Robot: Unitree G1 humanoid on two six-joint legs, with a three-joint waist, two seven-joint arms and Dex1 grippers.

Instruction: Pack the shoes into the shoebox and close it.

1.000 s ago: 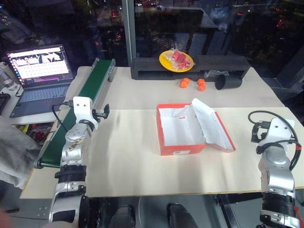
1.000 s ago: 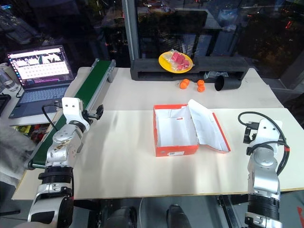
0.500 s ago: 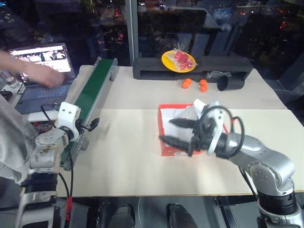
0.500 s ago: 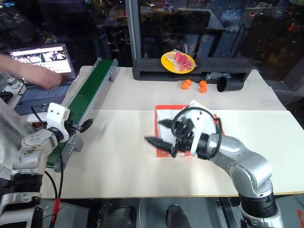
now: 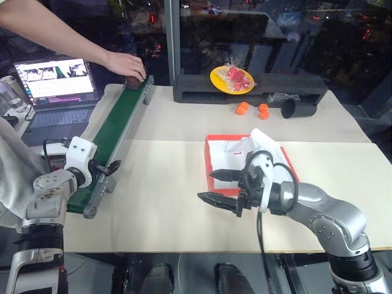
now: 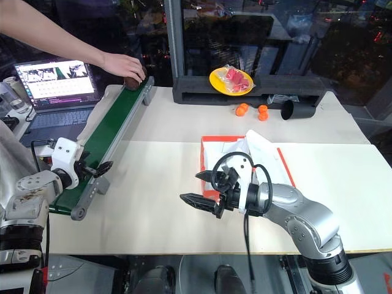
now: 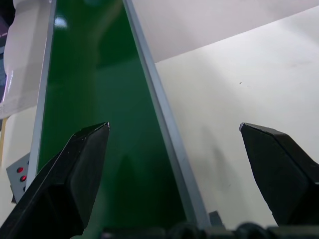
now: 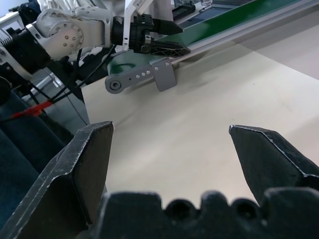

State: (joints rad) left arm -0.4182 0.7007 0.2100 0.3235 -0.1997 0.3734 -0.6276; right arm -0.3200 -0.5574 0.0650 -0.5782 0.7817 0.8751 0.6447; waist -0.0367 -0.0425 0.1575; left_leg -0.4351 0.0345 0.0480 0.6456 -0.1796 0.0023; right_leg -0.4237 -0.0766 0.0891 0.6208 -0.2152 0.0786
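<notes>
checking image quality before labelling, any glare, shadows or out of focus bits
Left eye view: window reflects lights; right gripper casts a soft shadow on the table. Left wrist view: left gripper fingers blur up close, conveyor belt shows a glare spot.

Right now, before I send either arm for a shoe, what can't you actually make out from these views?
- The dark thing under the person's hand at the far end of the green conveyor: the hand covers most of it, so I cannot confirm it is a shoe.
- The shoebox interior: the open right gripper and its arm hide the near half.
- The lid: mostly behind that arm.
- The laptop screen: too small to read.
</notes>
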